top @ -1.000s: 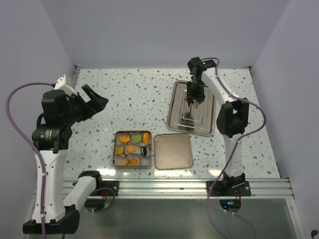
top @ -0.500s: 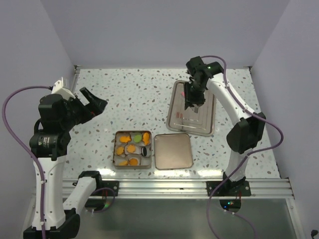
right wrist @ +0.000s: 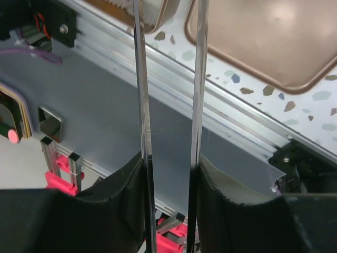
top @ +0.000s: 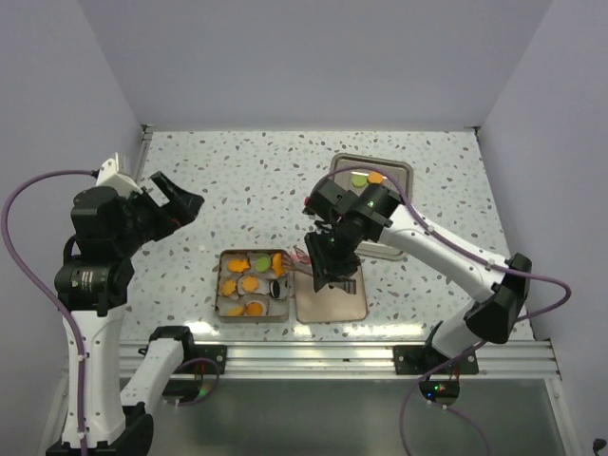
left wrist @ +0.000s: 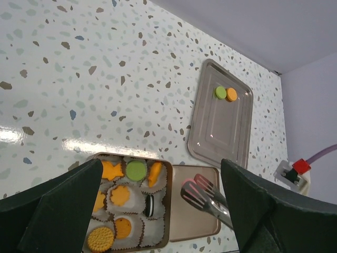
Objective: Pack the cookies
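Most cookies sit in the tin, lower centre of the left wrist view; two lie on the tray above. Likely light and brittle: pinch edges gently. Right fingers clamp tongs; left fingers gape, empty.

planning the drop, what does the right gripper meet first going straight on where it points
Likely the right rim of the cookie tin, beyond the tips of its tongs; depth is unclear.

Cookies mostly orange, packed in tin; green, orange pair side by side on tray.
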`<state>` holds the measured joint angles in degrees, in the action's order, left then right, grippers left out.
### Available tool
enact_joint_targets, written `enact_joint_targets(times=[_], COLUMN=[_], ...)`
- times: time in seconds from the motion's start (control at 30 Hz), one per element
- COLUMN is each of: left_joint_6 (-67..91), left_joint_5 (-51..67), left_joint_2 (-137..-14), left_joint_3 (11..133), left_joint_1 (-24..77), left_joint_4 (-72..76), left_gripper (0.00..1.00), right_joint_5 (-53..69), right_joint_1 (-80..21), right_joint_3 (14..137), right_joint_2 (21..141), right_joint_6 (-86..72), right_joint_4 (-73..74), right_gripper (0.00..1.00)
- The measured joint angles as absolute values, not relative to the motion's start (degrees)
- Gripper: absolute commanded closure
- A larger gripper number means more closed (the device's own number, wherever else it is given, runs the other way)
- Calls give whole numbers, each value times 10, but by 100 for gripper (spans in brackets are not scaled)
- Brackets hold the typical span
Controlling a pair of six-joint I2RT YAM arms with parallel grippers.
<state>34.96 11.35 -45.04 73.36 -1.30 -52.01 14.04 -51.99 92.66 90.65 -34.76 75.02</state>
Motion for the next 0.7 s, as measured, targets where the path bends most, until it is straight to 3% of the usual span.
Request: enact_joint_targets(times=[0.33, 0.7], left_joint_6=[351, 363], left_joint_5=[114, 113], left_joint_2=[-427, -387], left_joint_3=[714, 703], left_joint_1=[-13, -13], left_joint_4=[-523, -545], left_gripper=[0, 0], right_joint_5=[157, 156], right_joint_1=[-653, -666], right_joint_3=[863, 831], right_joint_2=[876, 882], right_joint_6=[-423, -446], right_joint_4=[702, 678], right_gripper=[66, 67])
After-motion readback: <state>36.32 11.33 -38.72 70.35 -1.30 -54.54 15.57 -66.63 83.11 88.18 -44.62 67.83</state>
